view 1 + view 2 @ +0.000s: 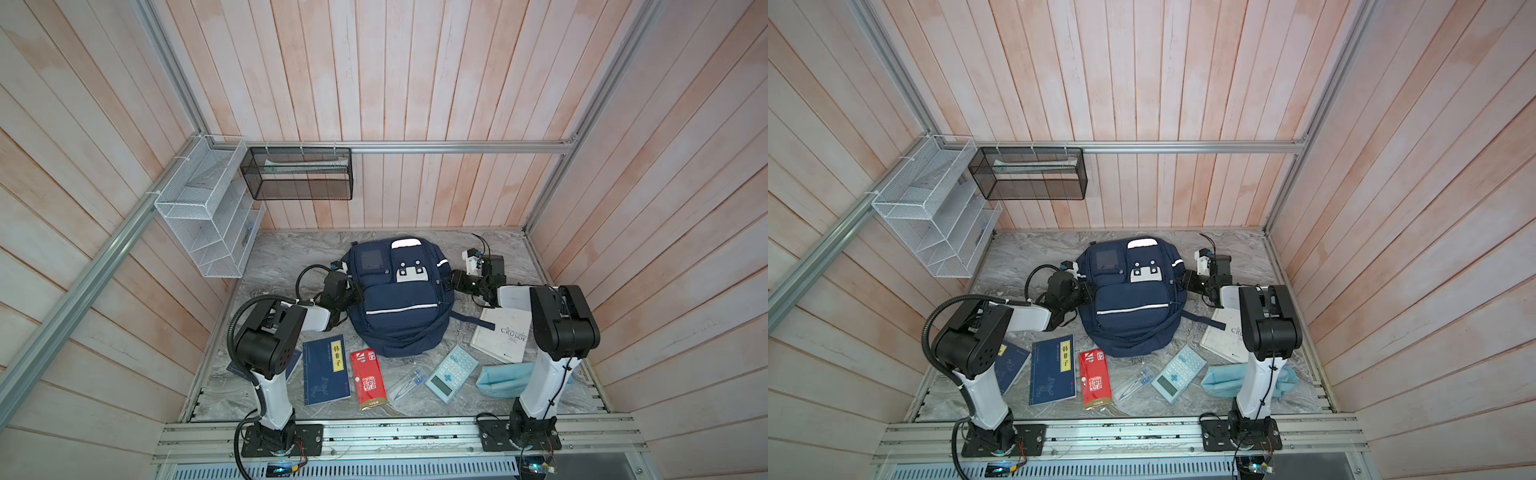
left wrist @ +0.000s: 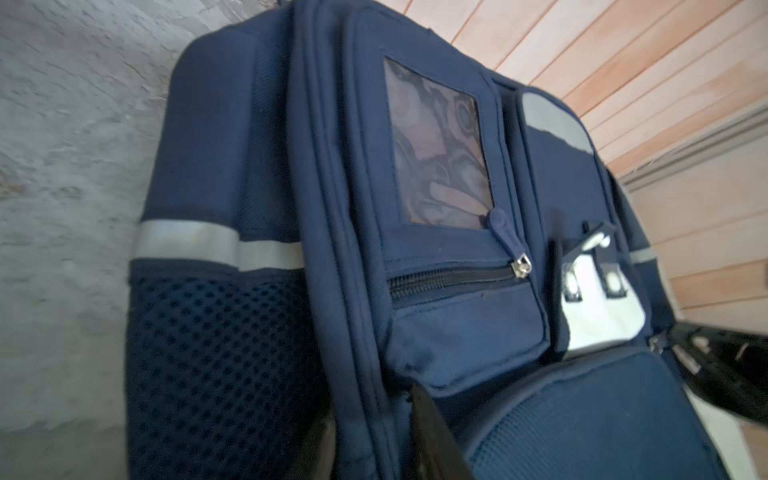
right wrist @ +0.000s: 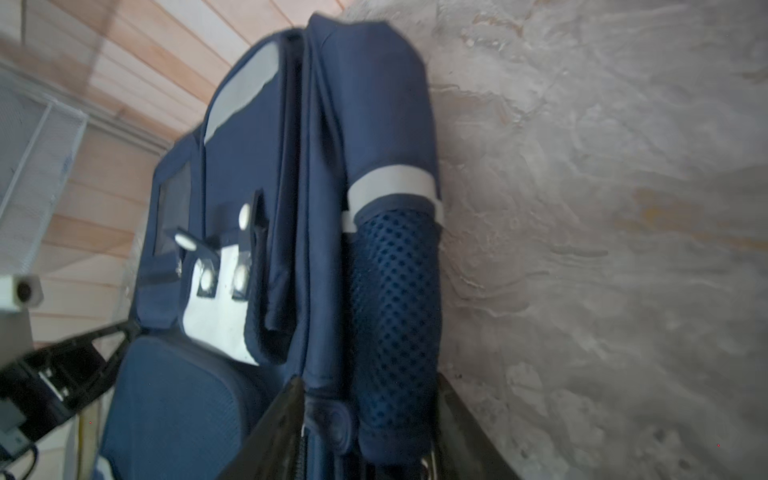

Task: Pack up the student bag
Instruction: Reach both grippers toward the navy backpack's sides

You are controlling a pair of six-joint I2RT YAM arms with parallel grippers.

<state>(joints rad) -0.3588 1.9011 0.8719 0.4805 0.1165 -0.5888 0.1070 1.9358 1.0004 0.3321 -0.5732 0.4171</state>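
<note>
The student bag (image 1: 399, 299) (image 1: 1129, 299), a navy backpack with white stripes and a white patch with dark buttons, lies face up in the middle of the marble table in both top views. My left gripper (image 1: 359, 291) (image 2: 374, 440) is at its left flank, fingers closing on the piped side seam beside the mesh pocket (image 2: 216, 374). My right gripper (image 1: 446, 278) (image 3: 374, 424) is at the bag's right flank, its fingers closing around the mesh side pocket (image 3: 395, 311) and the zip seam next to it.
In front of the bag lie a blue book (image 1: 326, 370), a red booklet (image 1: 368, 380), a clear pack with a compass (image 1: 409, 382), a calculator (image 1: 451, 374) and a light-blue pouch (image 1: 498, 380). A white book (image 1: 503, 334) lies under the right arm. Wire racks (image 1: 208, 208) hang on the back-left walls.
</note>
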